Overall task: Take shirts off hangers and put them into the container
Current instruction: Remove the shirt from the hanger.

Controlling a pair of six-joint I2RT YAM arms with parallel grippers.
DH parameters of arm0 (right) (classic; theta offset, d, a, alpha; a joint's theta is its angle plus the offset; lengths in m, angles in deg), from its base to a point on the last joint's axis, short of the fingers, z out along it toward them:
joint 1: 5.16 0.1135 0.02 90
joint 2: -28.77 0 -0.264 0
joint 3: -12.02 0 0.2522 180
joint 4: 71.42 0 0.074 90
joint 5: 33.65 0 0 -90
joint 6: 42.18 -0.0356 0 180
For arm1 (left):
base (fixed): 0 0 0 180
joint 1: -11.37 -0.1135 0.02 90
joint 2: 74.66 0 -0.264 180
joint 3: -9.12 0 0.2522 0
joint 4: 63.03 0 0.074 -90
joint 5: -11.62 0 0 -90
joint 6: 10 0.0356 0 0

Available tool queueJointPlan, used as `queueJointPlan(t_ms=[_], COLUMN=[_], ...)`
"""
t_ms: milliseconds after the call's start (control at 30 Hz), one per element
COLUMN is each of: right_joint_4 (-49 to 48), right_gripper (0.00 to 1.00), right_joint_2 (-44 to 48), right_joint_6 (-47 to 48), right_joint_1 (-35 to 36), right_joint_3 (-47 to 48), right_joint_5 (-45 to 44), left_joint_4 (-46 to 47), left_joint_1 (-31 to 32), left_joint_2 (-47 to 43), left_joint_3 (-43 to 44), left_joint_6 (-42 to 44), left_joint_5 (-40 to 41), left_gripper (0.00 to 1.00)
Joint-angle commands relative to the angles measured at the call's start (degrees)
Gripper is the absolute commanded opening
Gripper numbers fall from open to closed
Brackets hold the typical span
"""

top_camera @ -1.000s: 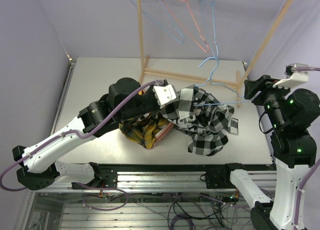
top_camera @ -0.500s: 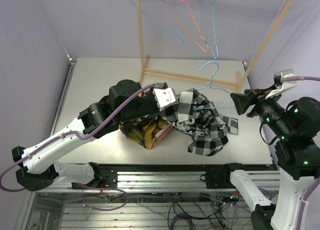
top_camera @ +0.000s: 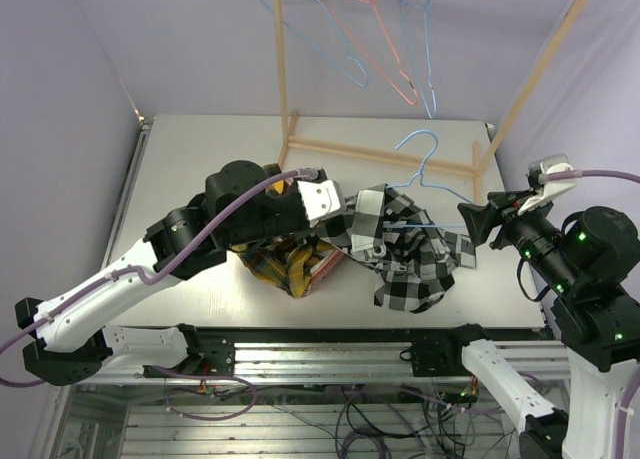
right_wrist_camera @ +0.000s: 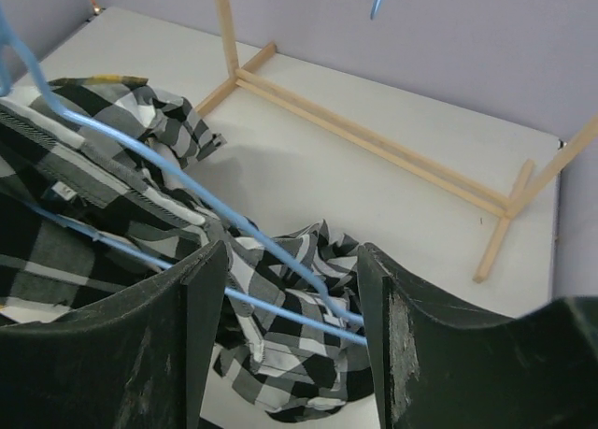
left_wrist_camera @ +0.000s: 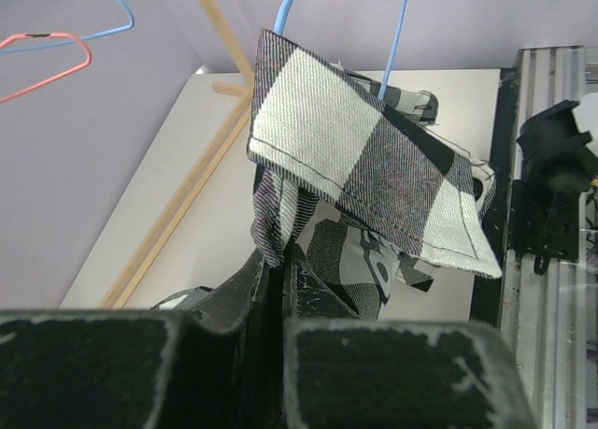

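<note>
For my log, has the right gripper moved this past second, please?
Yes: the right gripper has drawn nearward, away from the wooden rack.

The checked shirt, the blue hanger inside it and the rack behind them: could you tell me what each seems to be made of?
checked shirt: woven cloth, probably cotton, matte; fine diagonal weave and a stitched hem show.
blue hanger: thin wire, seemingly with a smooth light-blue coating; it holds its bends.
rack: pale, unpainted wood, in slim square sticks.
</note>
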Motion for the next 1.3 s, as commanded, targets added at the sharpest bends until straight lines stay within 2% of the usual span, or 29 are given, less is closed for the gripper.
queueJointPlan(t_ms=[0, 167, 433, 700, 1000, 1267], right_joint_4=[1.0, 4.6, 13.2, 18.7, 21.4, 22.4], right_gripper=[0.58, 0.59, 0.57, 0.58, 0.59, 0.59], right_joint_2=[0.6, 0.6, 0.2, 1.9, 4.8, 6.0], right_joint_6=[3.1, 4.2, 2.9, -0.3, -3.2, -5.8], right_joint_1=[3.3, 11.3, 27.1, 37.7, 44.8, 49.1], right_joint_3=[0.4, 3.1, 12.3, 16.2, 16.3, 17.8], right_joint_5=[-3.9, -6.6, -6.2, -18.4, -27.2, -30.7], left_joint_4=[1.1, -1.2, -2.7, -3.2, -5.5, -6.8], left_joint_1=[-0.2, -0.2, -0.2, -0.2, -0.2, -0.2], left_joint_2=[-2.8, -3.9, -3.1, -1.3, -0.5, -1.8], left_joint_3=[1.0, 1.5, 3.1, 6.2, 8.2, 7.1], left_joint_6=[-1.4, -1.9, -1.6, -2.2, -3.1, -3.9], left_joint_5=[-4.8, -6.6, -7.8, -10.3, -12.2, -13.0], left_gripper=[0.07, 0.07, 0.07, 0.07, 0.07, 0.07])
